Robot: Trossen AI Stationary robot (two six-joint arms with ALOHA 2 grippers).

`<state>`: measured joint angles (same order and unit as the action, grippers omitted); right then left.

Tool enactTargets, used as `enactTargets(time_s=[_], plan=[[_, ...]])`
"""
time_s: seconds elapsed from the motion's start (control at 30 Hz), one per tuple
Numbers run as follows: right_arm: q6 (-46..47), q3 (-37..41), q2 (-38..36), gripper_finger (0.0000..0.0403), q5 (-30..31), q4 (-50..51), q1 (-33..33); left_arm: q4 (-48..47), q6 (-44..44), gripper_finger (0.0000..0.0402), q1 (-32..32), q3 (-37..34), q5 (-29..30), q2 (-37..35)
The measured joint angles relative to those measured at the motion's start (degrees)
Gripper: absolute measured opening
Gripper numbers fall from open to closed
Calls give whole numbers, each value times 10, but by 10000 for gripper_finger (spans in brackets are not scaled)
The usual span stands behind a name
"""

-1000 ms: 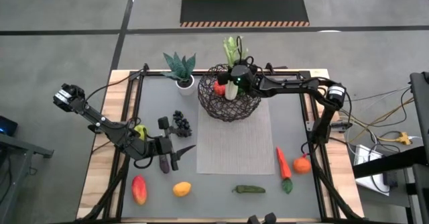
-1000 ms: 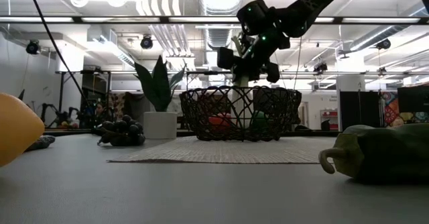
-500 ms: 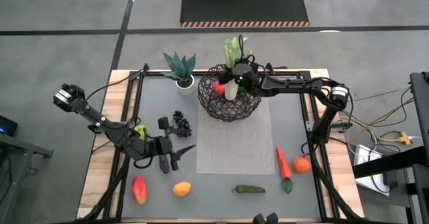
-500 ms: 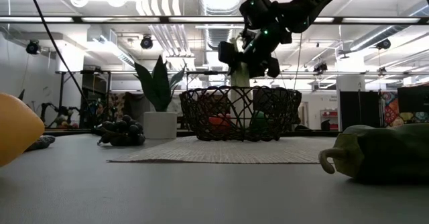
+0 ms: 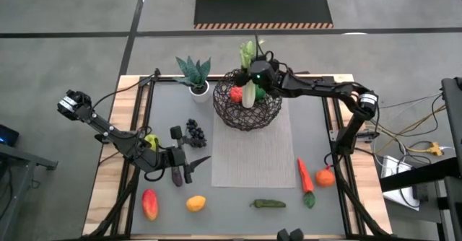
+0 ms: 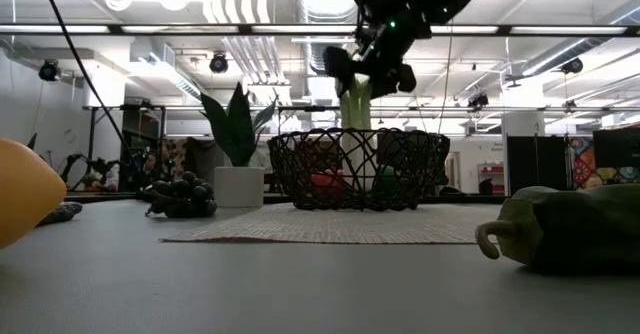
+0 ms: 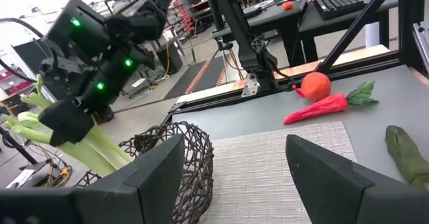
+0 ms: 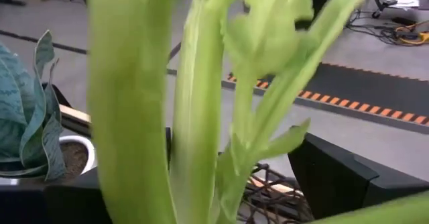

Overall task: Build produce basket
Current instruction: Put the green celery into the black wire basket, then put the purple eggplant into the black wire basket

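Over the basket (image 5: 247, 102), at the far middle of the table (image 5: 317, 133), the right pincer (image 5: 257, 73) stood with its jaws parted on either side of the leek (image 5: 248, 91), no longer clamping it. That leek stood nearly upright, white foot down among a red fruit (image 5: 236, 94) and a green one inside the wire bowl, leaves rising past the rim. My judgement: so tall a stalk, loosely propped, could topple over the rim once the fingers draw away, or a leaf could snag on a finger and drag it out. The left pincer (image 5: 180, 154) waited with jaws part open at the near left, high above the eggplant (image 5: 177, 174), with grapes (image 5: 195, 131) just beyond. Carrot (image 5: 304, 174), orange fruit (image 5: 325, 177) and pepper (image 5: 268, 204) lay unpacked. No brand, label or legible writing showed anywhere.
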<state>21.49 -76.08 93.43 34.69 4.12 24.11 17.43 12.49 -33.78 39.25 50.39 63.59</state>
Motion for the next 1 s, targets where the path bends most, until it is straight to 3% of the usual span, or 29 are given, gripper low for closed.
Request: enactTargets(time_s=[0.43, 1.0], plan=[[-61, -92, 0, 286, 14, 90, 32, 0, -1, 242, 0, -1, 0, 0], [-130, -175, 0, 288, 13, 98, 53, 0, -1, 242, 0, -3, 0, 0]])
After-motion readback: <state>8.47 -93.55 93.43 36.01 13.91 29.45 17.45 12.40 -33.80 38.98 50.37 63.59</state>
